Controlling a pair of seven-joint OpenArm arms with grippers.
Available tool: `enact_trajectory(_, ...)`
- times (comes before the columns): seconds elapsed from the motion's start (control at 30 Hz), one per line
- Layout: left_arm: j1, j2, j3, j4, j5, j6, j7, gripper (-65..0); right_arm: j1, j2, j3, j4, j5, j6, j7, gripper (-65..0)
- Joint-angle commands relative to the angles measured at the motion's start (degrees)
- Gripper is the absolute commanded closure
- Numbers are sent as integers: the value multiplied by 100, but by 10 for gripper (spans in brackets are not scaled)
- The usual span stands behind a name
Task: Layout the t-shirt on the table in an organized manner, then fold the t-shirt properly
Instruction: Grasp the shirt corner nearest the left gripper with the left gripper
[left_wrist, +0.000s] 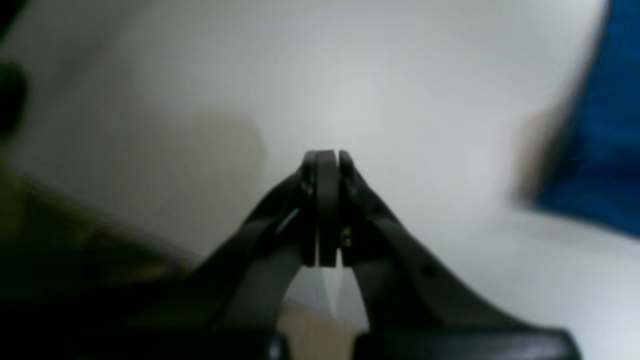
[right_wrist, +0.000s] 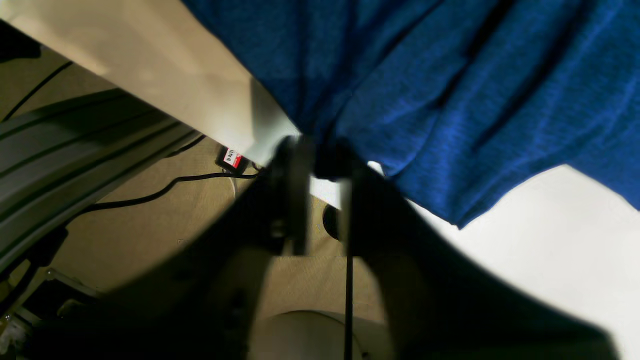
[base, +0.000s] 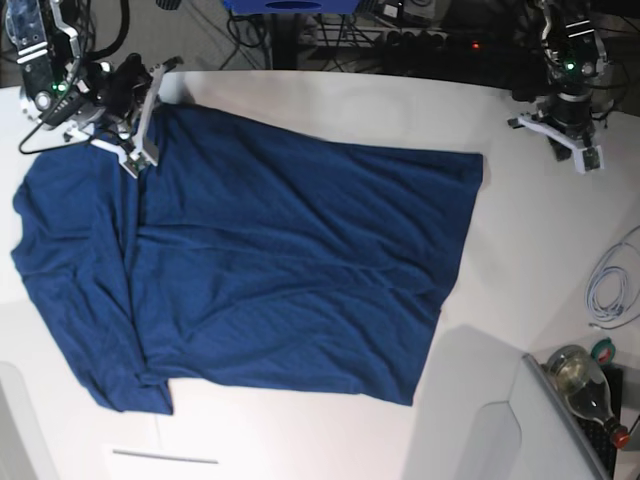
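Spreading across most of the table (base: 520, 250), the t-shirt (base: 260, 270) is seen lying largely flat with soft creases and one sleeve side bunched near the table's edge, so it is judged light, limp and prone to drag and wrinkle rather than hold a shape. The right gripper (right_wrist: 320, 155) is seen with its jaws parted around a gathered fold at that edge, though whether cloth is truly pinched cannot be told, while the left gripper (left_wrist: 326, 156) is closed on nothing above bare table. Hems, shoulder seams and corners are judged the best places to be gripped.
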Motion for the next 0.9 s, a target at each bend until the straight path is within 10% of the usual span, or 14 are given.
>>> enact_trajectory(0.0, 35, -37, 132, 189, -24, -11, -122, 0, 24, 58, 20, 95, 27, -21, 33, -192)
enact_trajectory(0.23, 334, 508, 466, 866, -33, -11, -113, 0, -12, 58, 82, 139, 27, -21, 86, -345)
enact_trajectory(0.43, 369, 930, 17, 664, -420, -28, -157, -390, -20, 58, 82, 148, 27, -12, 174, -348)
enact_trajectory(0.53, 343, 702, 17, 269, -1255, -125, -157, -481, -91, 84, 82, 218, 27, -21, 473, -360)
enact_trajectory(0.87, -352, 517, 88, -742, -1923, -134, -157, -397, -135, 58, 355, 385, 27, -30, 702, -426)
